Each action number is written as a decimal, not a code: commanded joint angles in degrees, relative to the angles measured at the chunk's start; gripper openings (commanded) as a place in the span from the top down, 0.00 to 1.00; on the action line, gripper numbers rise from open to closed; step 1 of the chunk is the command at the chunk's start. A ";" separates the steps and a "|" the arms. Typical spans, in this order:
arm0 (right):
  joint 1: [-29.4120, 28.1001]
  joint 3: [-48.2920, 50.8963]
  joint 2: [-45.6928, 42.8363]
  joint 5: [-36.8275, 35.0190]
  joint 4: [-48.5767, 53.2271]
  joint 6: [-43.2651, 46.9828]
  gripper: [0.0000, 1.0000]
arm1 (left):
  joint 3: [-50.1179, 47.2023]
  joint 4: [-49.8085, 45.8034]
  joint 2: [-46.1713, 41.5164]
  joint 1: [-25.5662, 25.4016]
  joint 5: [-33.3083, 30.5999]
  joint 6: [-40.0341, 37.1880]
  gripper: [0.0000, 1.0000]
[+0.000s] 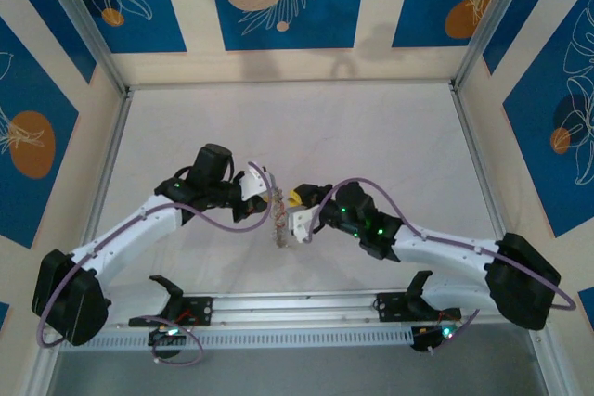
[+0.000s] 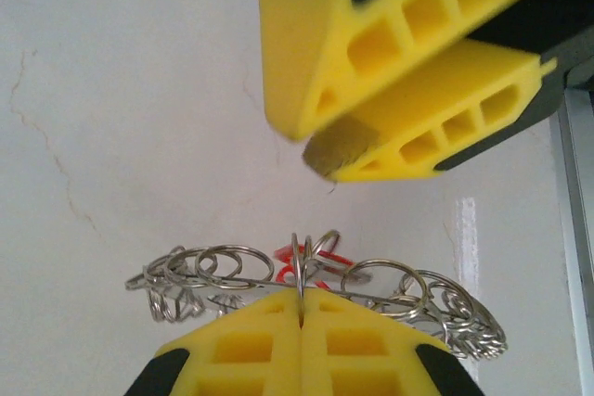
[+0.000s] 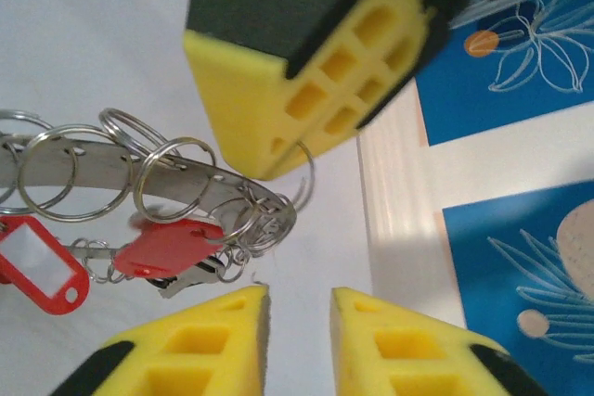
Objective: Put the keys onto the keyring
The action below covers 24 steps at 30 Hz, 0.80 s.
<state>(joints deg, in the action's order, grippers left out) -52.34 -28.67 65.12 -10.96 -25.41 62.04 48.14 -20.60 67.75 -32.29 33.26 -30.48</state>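
Note:
The keyring (image 3: pixel 102 157) (image 1: pixel 276 220) is a curved grey metal band hung with several small silvery split rings. It hangs above the white table between both grippers. My left gripper (image 2: pixel 301 296) is shut on one upright split ring of the keyring (image 2: pixel 232 274), and in the top view it (image 1: pixel 264 196) sits just left of the ring. My right gripper (image 3: pixel 300 292) is open with nothing between its fingers, just beside the band's end. Two red tags (image 3: pixel 172 246) hang from the band, and a small silvery key (image 3: pixel 190 277) hangs under one. Yellow fingers (image 2: pixel 399 71) of the right gripper face the left wrist camera.
Bare white tabletop (image 1: pixel 306 127) stretches behind the grippers. An aluminium rail (image 1: pixel 297 306) runs along the near edge by the arm bases. Metal frame posts (image 1: pixel 469 127) and blue patterned walls (image 3: pixel 520 53) enclose the sides and back.

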 commanded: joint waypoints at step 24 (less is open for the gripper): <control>13.07 -6.25 -0.05 43.11 8.35 -28.67 0.74 | -2.30 5.39 -3.35 -0.65 16.31 -10.04 1.00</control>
<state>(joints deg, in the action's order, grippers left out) -38.98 -32.99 64.12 28.21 -19.16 34.92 45.41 -15.46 63.96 -32.29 45.23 -37.74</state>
